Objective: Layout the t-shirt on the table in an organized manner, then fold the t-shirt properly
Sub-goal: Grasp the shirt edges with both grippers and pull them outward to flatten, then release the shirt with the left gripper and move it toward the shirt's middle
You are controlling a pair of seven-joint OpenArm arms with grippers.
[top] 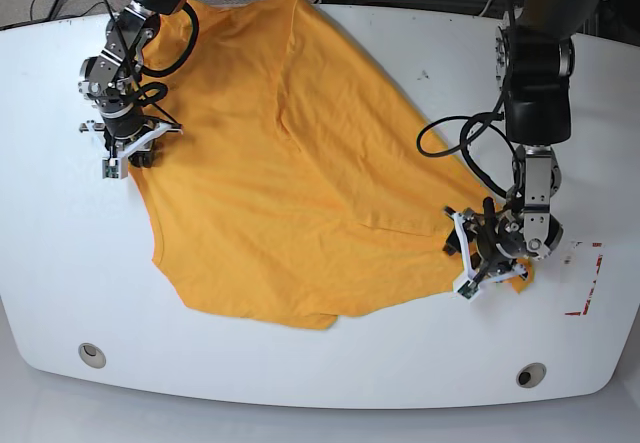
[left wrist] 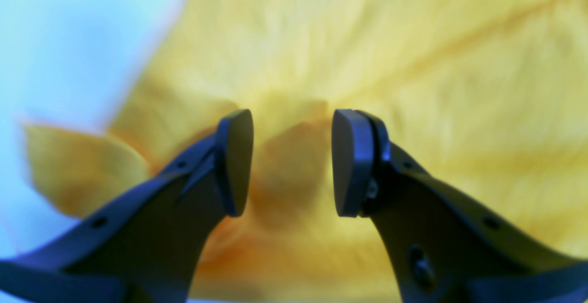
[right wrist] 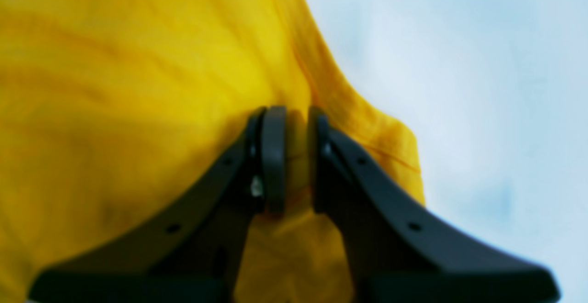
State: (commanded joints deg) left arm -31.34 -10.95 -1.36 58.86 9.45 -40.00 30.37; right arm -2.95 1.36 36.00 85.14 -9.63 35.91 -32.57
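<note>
The orange-yellow t-shirt (top: 300,163) lies spread and wrinkled across the white table (top: 300,378), with folds near its middle. On the left of the base view my right gripper (top: 132,155) holds the shirt's edge. The right wrist view shows this right gripper (right wrist: 296,156) shut on a pinch of the yellow t-shirt (right wrist: 138,87). On the right of the base view my left gripper (top: 466,259) sits at the shirt's lower right corner. In the left wrist view this left gripper (left wrist: 292,163) stands open, the blurred t-shirt (left wrist: 367,64) just beyond its pads, nothing between them.
Two round metal grommets (top: 91,354) (top: 531,374) sit near the table's front edge. A red-white tape rectangle (top: 586,279) marks the table right of my left gripper. Black cables (top: 450,138) hang off the left arm, and more wiring lies behind the table.
</note>
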